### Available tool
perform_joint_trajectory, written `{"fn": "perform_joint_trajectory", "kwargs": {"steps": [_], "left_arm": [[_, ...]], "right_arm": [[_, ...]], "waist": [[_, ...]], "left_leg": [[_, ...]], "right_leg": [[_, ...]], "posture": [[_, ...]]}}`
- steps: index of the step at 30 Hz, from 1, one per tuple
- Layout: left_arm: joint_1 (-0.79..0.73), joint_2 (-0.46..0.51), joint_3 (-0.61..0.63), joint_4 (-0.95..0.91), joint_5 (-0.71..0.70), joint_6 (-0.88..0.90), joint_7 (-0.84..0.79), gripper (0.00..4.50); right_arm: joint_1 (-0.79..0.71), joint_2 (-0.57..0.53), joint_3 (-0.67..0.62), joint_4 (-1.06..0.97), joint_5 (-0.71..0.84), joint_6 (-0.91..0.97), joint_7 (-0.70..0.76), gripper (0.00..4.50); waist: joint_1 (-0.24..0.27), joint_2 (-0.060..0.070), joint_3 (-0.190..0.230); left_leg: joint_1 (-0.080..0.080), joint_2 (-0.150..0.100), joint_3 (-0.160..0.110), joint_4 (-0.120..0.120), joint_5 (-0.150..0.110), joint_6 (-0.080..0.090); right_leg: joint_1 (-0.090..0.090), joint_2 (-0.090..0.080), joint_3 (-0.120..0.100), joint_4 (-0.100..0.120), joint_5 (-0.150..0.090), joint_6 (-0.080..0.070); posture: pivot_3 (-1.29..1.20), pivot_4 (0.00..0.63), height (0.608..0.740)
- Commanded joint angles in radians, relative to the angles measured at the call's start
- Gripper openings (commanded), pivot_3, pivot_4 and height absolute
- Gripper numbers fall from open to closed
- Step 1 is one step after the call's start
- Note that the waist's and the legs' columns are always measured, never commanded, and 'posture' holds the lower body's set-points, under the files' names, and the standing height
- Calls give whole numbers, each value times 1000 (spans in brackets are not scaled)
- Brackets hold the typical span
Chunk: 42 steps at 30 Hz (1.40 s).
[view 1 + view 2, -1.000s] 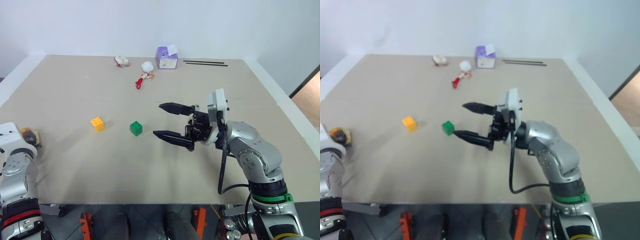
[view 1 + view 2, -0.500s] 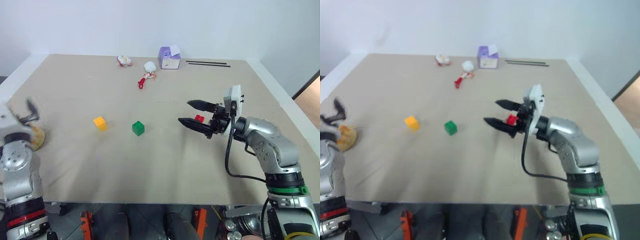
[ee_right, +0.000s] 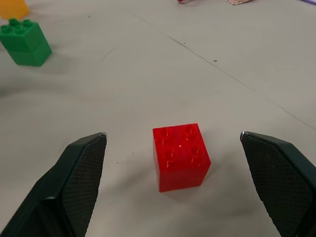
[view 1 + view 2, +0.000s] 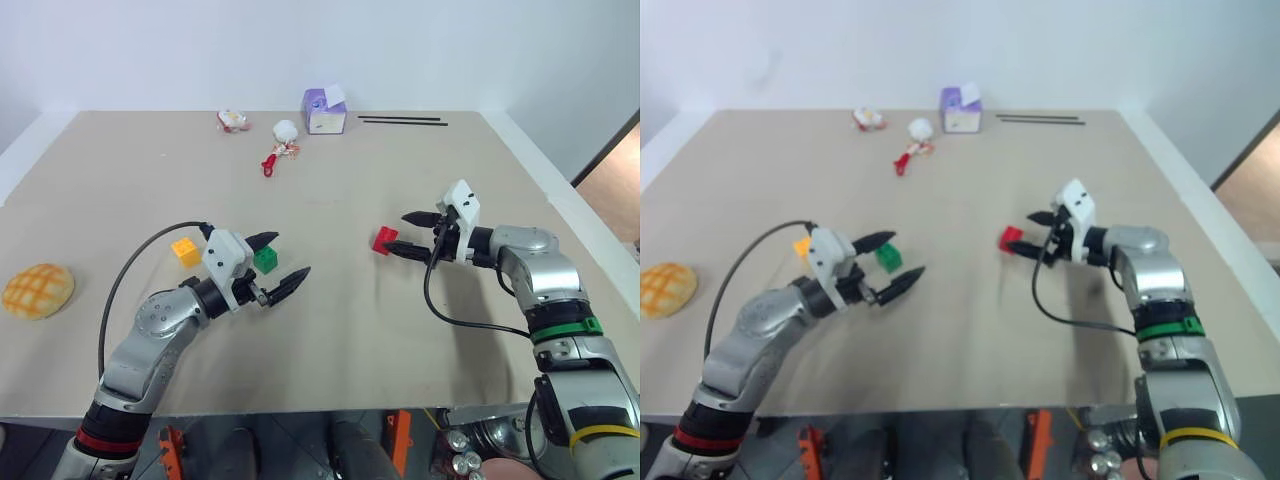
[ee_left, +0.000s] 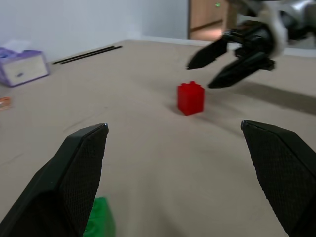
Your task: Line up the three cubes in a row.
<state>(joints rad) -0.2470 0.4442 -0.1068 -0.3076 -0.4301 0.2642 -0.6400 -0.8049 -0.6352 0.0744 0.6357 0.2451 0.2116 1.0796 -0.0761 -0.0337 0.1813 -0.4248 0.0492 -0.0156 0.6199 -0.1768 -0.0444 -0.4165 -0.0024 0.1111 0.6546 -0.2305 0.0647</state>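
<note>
I had the right gripper spread-jawed at the red cube's three o'clock, ready to nudge it toward the green cube and yellow cube, beside the wide-jawed left gripper.

Three cubes sit mid-table: one cube leftmost, second cube just right of it, third cube well apart to the right. Bun lies near the left edge. Box and small items sit at the far edge.
</note>
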Motion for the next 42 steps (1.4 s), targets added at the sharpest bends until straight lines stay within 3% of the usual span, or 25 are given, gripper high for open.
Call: {"fn": "perform_joint_trajectory", "kwargs": {"steps": [1, 16, 17, 24, 25, 28, 32, 37, 42], "left_arm": [[-17, -2, 9, -42, -32, 24, -30, 4460], [-27, -45, 7, -56, -22, 65, -18, 4460], [-28, -47, 6, -56, -20, 65, -17, 4500], [-28, -61, 6, -60, -15, 70, -3, 4500], [-28, -64, 5, -56, -12, 68, -3, 4500], [-29, -69, 2, -54, -8, 65, -5, 4500], [-31, -50, 2, -67, -25, 79, -39, 4500], [26, 77, -8, -88, -27, 51, -211, 4500], [40, 173, 5, -73, -41, 33, -343, 4500]], "right_arm": [[-50, 12, -6, 93, -27, -53, 47, 4500], [-185, 90, -32, 394, -104, -191, 41, 4500], [-192, 93, -34, 408, -108, -196, 39, 3971], [-201, 95, -38, 441, -127, -219, 46, 1521], [-201, 95, -39, 442, -129, -222, 45, 1260], [-203, 93, -49, 440, -126, -222, 47, 1243], [-182, 79, -60, 291, -75, -161, 157, 1243], [-25, 37, 6, -158, -11, -9, 313, 1243], [85, 4, 74, -425, 6, 78, 358, 1243]], "waist": [[0, 0, 0], [0, 1, 1], [0, 1, 1], [0, 1, 1], [0, 1, 1], [0, 1, 1], [0, 3, 2], [0, 3, 1], [1, 4, 1]], "left_leg": [[0, 0, 0, 1, 0, 0], [0, -1, 0, 2, 0, 0], [0, -1, 0, 2, 0, 0], [0, -1, 0, 2, 0, 0], [0, -1, 0, 2, 0, 0], [0, -1, 0, 3, 0, 0], [0, -1, 0, 3, 0, 0], [0, -1, -3, 1, 0, 0], [0, -1, -4, 1, 0, 0]], "right_leg": [[0, 0, 0, 0, 0, 0], [2, -1, 0, 0, 1, 1], [2, -1, 0, 0, 1, 1], [2, -1, 0, 0, 1, 1], [2, -1, 0, 0, 1, 1], [2, -1, 0, 0, 1, 1], [2, -1, 0, 0, 1, 1], [2, 0, -2, 2, -1, 1], [0, -1, -3, 5, -3, -1]], "posture": [[0, 150, 740], [0, 150, 740], [0, 150, 740], [0, 150, 740], [0, 150, 740], [0, 150, 740], [0, 150, 740], [0, 150, 740], [0, 150, 740]]}}
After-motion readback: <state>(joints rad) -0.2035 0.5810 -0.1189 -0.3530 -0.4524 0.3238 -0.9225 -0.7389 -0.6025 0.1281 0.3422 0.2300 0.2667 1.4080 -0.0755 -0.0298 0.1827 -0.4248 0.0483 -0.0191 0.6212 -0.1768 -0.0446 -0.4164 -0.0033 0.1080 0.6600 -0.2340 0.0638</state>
